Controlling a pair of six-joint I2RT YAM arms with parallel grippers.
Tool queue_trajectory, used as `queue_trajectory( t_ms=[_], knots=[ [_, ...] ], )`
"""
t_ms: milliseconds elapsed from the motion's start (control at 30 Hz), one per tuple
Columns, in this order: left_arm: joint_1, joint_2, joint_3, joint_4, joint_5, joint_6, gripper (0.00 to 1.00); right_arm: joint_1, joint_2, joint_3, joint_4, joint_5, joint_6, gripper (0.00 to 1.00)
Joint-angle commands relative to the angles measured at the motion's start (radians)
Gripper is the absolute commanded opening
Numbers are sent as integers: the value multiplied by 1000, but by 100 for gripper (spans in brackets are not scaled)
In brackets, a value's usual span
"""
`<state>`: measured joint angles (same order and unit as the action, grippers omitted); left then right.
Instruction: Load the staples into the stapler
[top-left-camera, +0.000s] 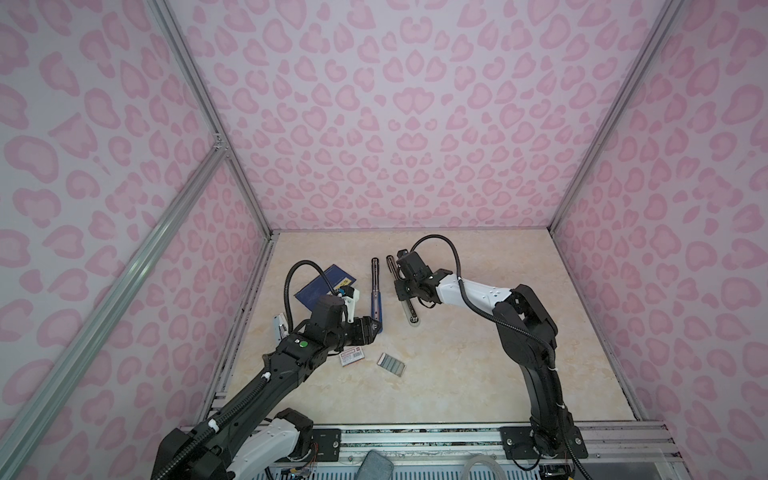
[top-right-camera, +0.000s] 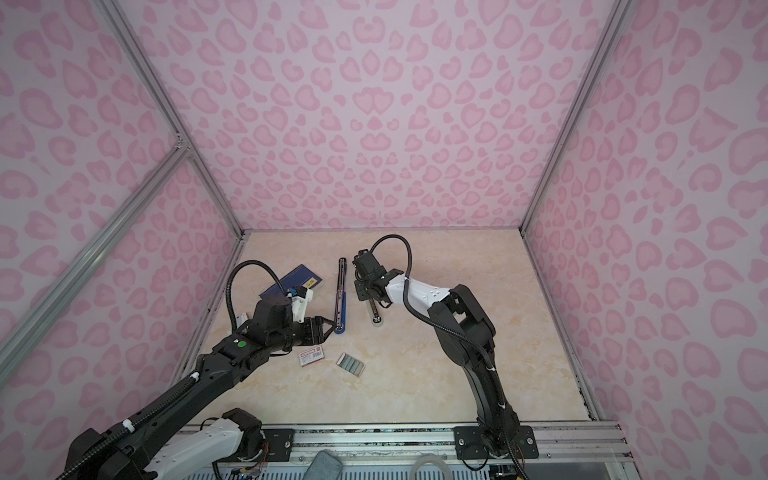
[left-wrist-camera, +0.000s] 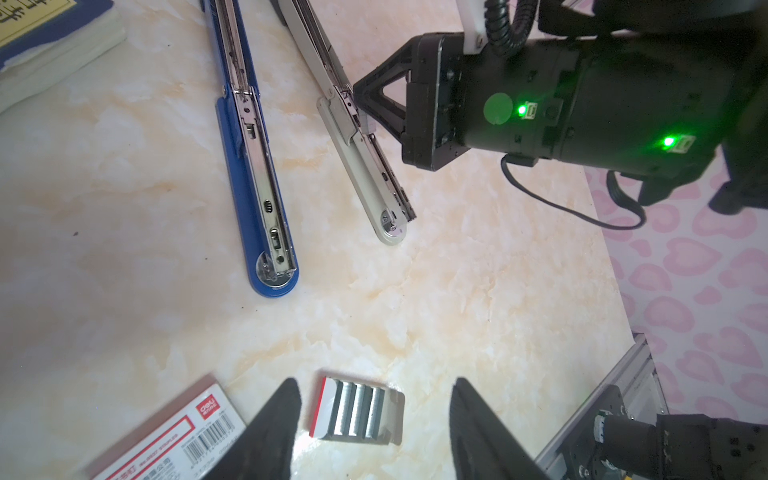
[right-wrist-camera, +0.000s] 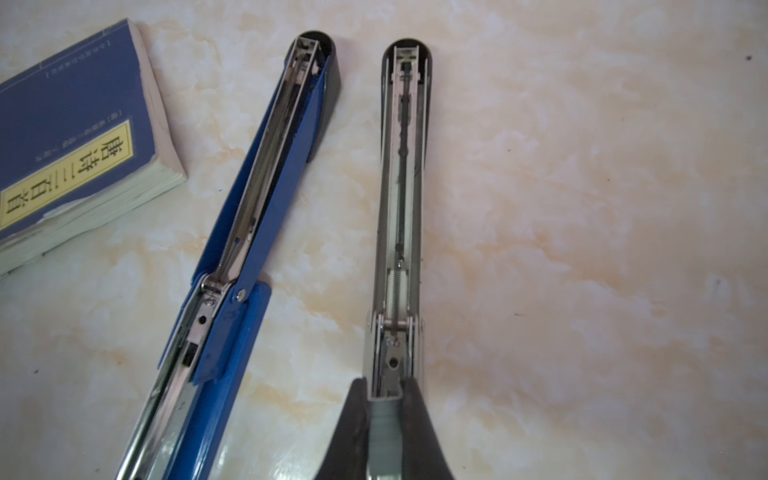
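Observation:
Two staplers lie opened flat side by side: a blue stapler (top-left-camera: 375, 286) (right-wrist-camera: 257, 199) and a grey stapler (top-left-camera: 410, 315) (right-wrist-camera: 401, 208). My right gripper (right-wrist-camera: 384, 388) (top-left-camera: 401, 291) is shut on a silvery strip of staples, whose end sits at the grey stapler's channel just below its hinge. The white tray of staples (top-left-camera: 392, 364) (left-wrist-camera: 357, 411) lies nearer the front. Its white sleeve (top-left-camera: 352, 356) (left-wrist-camera: 166, 440) with red label and barcode lies beside it. My left gripper (left-wrist-camera: 375, 382) (top-left-camera: 376, 327) is open and empty, by the blue stapler's near end, above and behind the tray.
A dark blue book (top-left-camera: 324, 286) (right-wrist-camera: 70, 145) with a yellow label lies at the back left of the marble tabletop (top-left-camera: 478, 374). A small white item (top-left-camera: 280, 326) shows beside the left arm. Pink patterned walls enclose the table on three sides.

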<state>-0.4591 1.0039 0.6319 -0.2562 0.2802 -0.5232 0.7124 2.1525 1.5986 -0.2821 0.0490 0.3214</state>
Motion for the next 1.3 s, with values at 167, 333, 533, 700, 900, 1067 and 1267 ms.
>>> queue_trajectory(
  t_ms=[167,333,533,700,900,1067,1267],
  knots=[
    [0,-14,-9,26,-6,0,60,2,20,3,-10,20,6,10],
    [0,-16,-12,27,-6,-3,60,5,-4,3,-6,25,2,10],
    [-1,-13,-12,33,-3,-4,60,7,-1,4,-10,32,-2,10],
    [0,-16,-14,32,-2,-4,60,9,11,-7,-5,40,1,10],
    [0,-17,-15,27,-6,-3,60,9,13,-20,1,40,5,10],
    [0,-16,-14,28,-6,-4,61,10,12,-23,1,41,5,10],
    [0,-15,-12,26,-6,-2,60,6,-19,-25,-1,49,-3,10]
  ],
)
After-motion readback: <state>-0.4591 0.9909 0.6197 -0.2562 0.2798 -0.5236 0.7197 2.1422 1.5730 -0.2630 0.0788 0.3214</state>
